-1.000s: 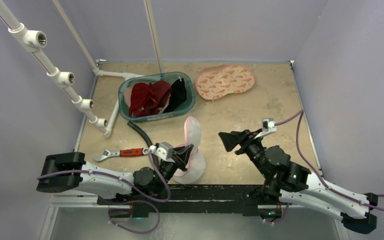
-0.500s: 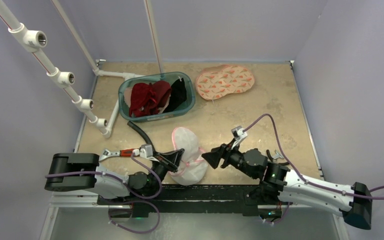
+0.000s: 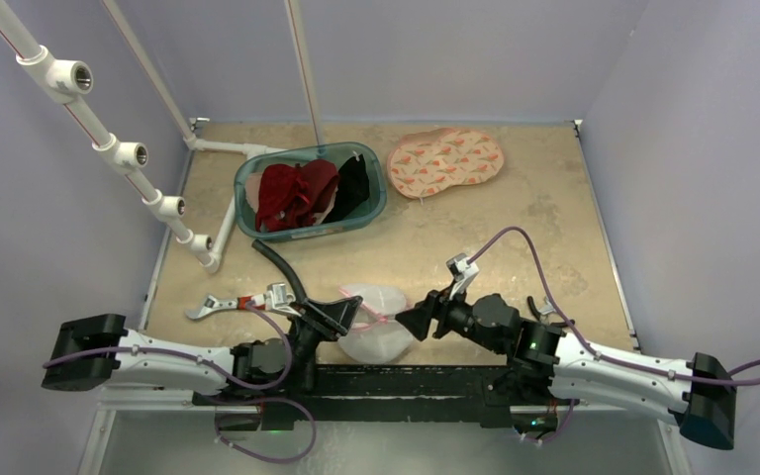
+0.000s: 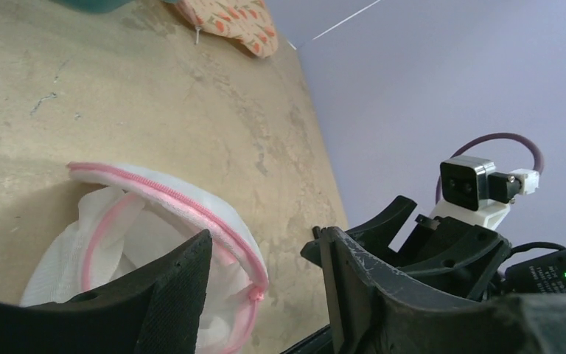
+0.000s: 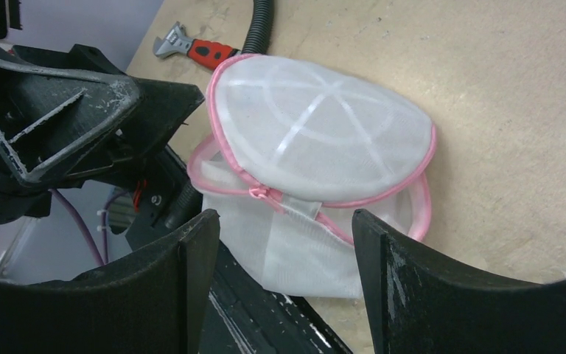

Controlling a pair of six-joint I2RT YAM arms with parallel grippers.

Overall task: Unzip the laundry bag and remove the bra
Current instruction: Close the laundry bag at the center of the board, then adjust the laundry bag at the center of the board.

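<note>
A white mesh laundry bag (image 3: 376, 334) with pink zipper trim lies at the middle of the worktop's (image 3: 515, 218) near edge. Its zipper pull (image 5: 258, 192) is on the side toward that edge. The 2 grippers flank it closely: the left gripper (image 3: 351, 315) and the right gripper (image 3: 411, 324) both have fingers apart and hold nothing. The bra cannot be made out through the mesh. A red-handled wrench (image 3: 228, 304) lies toward the near left corner.

1. Left arm (image 3: 178, 361) stretches low; left gripper (image 3: 341, 315) has its jaws parted, holding nothing
2. Right arm (image 3: 604, 361) stretches low; right gripper (image 3: 414, 322) is spread wide, empty
3. Right gripper sits just ahead of the left gripper's tips, apart
</note>
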